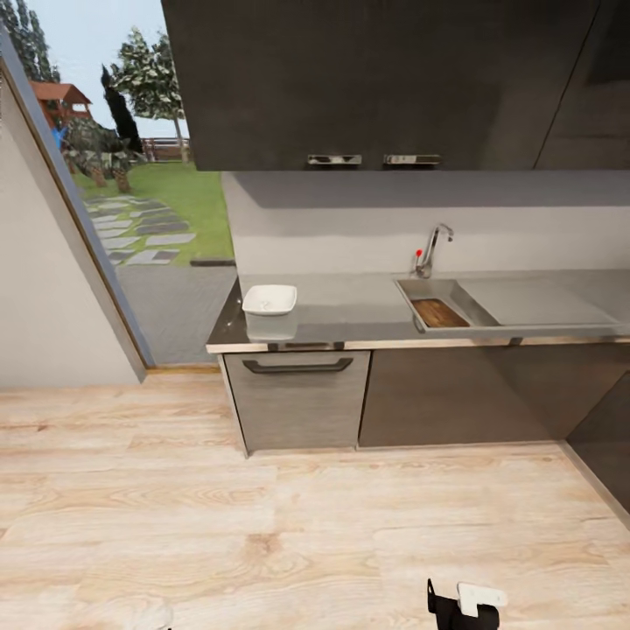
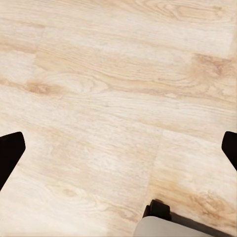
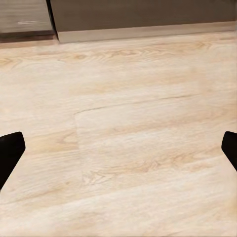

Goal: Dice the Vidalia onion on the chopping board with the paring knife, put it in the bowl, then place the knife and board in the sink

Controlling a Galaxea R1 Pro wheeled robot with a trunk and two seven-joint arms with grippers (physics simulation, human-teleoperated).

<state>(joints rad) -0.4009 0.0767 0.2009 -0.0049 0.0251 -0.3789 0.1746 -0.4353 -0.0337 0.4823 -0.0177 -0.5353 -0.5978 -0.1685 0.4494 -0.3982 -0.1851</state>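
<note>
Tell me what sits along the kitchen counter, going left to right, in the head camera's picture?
Bowl → tap → chopping board lying in the sink → drainboard.

From my head view, the chopping board (image 1: 440,312) lies in the sink (image 1: 411,293) with its near end hidden behind the basin's front wall, and I cannot tell whether a knife or onion lies beside it. The drainboard (image 1: 542,302) ends just inside the right edge. In both wrist views, each gripper's fingertips (image 2: 9,154) (image 3: 9,153) are cropped at the picture's sides.
</note>
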